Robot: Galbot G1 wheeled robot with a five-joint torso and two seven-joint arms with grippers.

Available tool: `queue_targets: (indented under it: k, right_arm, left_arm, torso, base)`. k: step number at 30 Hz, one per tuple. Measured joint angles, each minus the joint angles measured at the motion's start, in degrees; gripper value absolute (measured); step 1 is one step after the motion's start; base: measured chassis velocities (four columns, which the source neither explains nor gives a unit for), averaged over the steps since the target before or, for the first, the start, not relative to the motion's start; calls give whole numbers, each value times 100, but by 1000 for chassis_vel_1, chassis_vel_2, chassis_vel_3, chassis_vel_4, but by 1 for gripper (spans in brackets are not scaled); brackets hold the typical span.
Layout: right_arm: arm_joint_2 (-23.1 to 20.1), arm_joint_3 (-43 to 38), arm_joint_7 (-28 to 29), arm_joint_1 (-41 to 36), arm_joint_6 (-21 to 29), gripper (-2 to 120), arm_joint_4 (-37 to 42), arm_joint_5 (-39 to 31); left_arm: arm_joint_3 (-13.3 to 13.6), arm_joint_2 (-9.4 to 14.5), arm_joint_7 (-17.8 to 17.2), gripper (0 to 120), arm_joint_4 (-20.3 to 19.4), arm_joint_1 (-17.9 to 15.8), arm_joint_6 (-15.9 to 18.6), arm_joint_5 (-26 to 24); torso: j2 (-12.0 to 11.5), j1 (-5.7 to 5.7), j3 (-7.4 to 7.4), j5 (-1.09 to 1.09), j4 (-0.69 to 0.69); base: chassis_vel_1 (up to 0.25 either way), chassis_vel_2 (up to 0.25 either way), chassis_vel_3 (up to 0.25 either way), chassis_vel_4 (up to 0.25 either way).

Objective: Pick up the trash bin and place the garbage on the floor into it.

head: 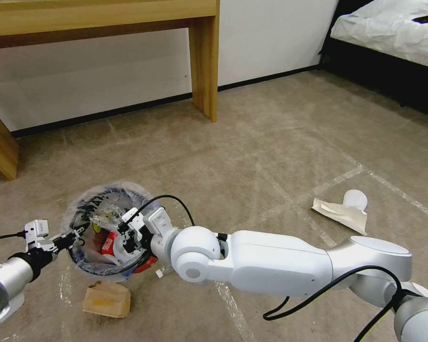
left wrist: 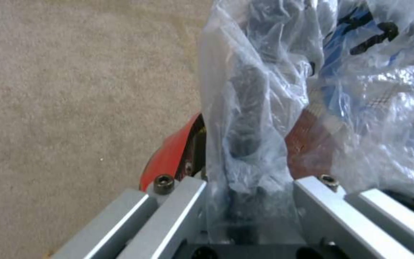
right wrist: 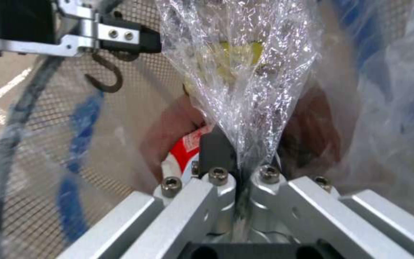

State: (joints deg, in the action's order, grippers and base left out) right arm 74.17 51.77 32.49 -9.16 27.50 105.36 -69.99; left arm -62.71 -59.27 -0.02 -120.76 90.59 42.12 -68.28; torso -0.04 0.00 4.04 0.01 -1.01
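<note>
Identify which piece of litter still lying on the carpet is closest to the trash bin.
The tan paper bag, lying just beside the trash bin; the white crumpled paper lies far off, past the right arm.

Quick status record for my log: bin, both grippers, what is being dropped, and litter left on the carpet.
bin: small mesh trash bin with clear printed liner, held at its rim
left gripper: shut on the bin's rim and liner
right gripper: over the bin's mouth, shut on a crinkled clear plastic wrapper
inside bin: red wrapper
litter on floor: tan paper bag; white crumpled paper
</note>
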Motion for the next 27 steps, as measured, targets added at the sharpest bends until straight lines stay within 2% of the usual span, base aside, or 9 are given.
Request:
queue_targets:
  k: [23, 24, 25, 27]
  right_arm:
    - [180, 151, -16, -47, 63, 1, -271, 85]
    - [186, 156, -13, -47, 72, 7, -277, 84]
    - [186, 156, -13, -47, 72, 7, -277, 84]
    - [191, 160, -3, -49, 75, 16, -289, 84]
  left_arm:
    - [29, -18, 24, 1, 104, -59, 1, 16]
    - [42, -28, 46, 1, 111, -66, 2, 29]
    - [42, -28, 46, 1, 111, -66, 2, 29]
    - [62, -41, 74, 1, 124, -74, 2, 61]
  torso:
    - [0, 0, 0, 0, 0]
    - [0, 0, 0, 0, 0]
    - [0, 0, 0, 0, 0]
    - [0, 0, 0, 0, 0]
  base:
    - [0, 0, 0, 0]
    - [0, 0, 0, 0]
    - [0, 0, 0, 0]
    - [0, 0, 0, 0]
